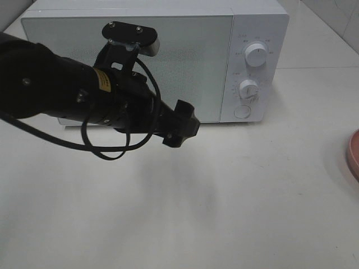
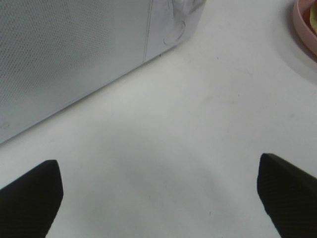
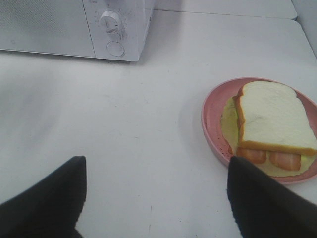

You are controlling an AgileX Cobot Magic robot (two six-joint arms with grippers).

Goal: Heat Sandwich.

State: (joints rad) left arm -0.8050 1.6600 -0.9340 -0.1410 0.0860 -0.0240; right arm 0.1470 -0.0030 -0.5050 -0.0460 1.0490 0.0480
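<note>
Count: you have one microwave (image 1: pixel 168 61), one pink plate (image 3: pixel 214 124), one sandwich (image 3: pixel 272 119).
Sandwich: white bread, tan crust, reddish slices, pale filling; lies on the plate, right of the microwave.
Left gripper (image 2: pixel 158 198): jaws spread, empty.
Right gripper (image 3: pixel 156 198): jaws apart, empty.

We see the microwave (image 1: pixel 151 61) at the back of the table (image 1: pixel 224 213), its door shut; the sandwich (image 3: pixel 274 124) lies on a plate (image 3: pixel 213 124) off to the right, well apart from it.
</note>
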